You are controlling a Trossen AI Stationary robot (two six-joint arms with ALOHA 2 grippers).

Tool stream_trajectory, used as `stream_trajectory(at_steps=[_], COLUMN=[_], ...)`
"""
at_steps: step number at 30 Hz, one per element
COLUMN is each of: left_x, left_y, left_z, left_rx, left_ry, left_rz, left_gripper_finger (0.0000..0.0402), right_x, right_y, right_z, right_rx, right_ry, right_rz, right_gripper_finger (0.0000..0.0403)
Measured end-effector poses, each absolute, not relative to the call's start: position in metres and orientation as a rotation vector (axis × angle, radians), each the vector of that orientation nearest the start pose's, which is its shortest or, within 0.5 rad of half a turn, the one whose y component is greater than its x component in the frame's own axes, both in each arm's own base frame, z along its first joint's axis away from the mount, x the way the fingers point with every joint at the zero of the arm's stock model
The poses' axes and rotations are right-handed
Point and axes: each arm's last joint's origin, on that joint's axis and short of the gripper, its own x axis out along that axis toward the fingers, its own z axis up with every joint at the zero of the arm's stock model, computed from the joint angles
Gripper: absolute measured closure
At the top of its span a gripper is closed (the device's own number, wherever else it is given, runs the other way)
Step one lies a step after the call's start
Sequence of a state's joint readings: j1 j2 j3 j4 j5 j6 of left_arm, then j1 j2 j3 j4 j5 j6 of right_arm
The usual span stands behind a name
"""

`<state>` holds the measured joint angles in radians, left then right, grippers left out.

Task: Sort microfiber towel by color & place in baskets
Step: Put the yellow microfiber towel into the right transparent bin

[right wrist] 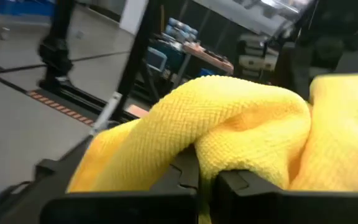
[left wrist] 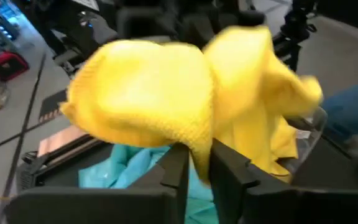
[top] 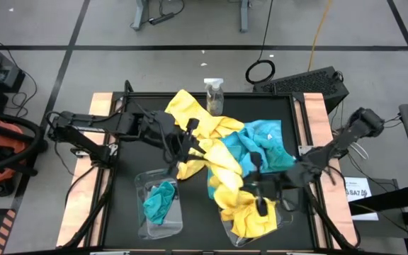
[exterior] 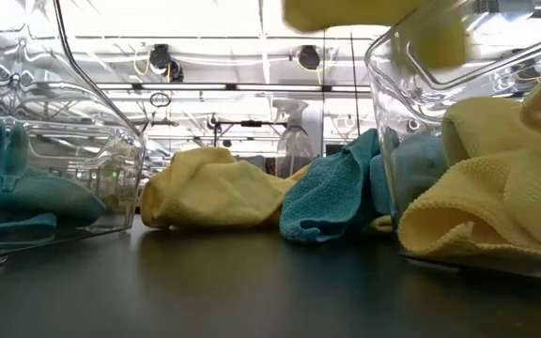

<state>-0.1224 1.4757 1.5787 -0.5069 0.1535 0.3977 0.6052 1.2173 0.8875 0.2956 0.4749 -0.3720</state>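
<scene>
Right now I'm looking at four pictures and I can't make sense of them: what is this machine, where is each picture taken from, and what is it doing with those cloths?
It is a robot with two dark arms working at a black table. One picture looks straight down from above, one looks level across the tabletop, and the other two come from small cameras on each arm's wrist.

A pile of yellow towels and blue towels lies mid-table, with a small spray bottle behind it. Two clear baskets stand at the front: the left basket holds a blue towel, the right basket holds yellow ones.

The left gripper pinches a yellow towel lifted over the pile. The right gripper is shut on another yellow towel above the right basket.
</scene>
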Motion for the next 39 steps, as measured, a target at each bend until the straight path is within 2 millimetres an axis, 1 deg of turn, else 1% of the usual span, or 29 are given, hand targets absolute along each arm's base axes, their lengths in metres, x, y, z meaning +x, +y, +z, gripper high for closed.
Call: stream_trajectory(at_steps=[6,9,12,16,21,25,30,34,36,39], left_x=[0.316,0.315,0.314,0.313,0.313,0.313,0.313,0.313,0.313,0.313], left_y=[-0.053,-0.056,-0.057,-0.057,-0.057,-0.057,-0.056,-0.056,-0.056,-0.056], left_z=[0.411,0.41,0.409,0.408,0.407,0.407,0.407,0.407,0.407,0.407], left_rx=[0.389,0.39,0.391,0.389,0.387,0.384,0.38,0.377,0.376,0.376], left_ry=[0.366,0.374,0.381,0.401,0.407,0.41,0.417,0.418,0.419,0.42], left_rz=[-0.384,-0.393,-0.4,-0.403,-0.403,-0.399,-0.369,-0.365,-0.361,-0.357], left_gripper_finger=[0.0258,0.0221,0.0191,0.0165,0.0157,0.0157,0.0157,0.0158,0.0158,0.0158], right_x=[0.199,0.185,0.175,0.167,0.161,0.163,0.175,0.188,0.196,0.211], right_y=[0.154,0.157,0.161,0.166,0.167,0.172,0.185,0.194,0.198,0.203], right_z=[0.335,0.337,0.335,0.326,0.307,0.293,0.272,0.251,0.243,0.232], right_rx=[-0.407,-0.363,-0.32,-0.275,-0.179,-0.127,-0.158,-0.182,-0.198,-0.212], right_ry=[0.022,0.049,0.092,0.185,0.39,0.506,0.599,0.669,0.674,0.653], right_rz=[0.26,0.346,0.392,0.428,0.425,0.423,0.448,0.454,0.448,0.49], right_gripper_finger=[0.0403,0.0403,0.0403,0.0403,0.0403,0.0403,0.0402,0.0402,0.0402,0.0402])
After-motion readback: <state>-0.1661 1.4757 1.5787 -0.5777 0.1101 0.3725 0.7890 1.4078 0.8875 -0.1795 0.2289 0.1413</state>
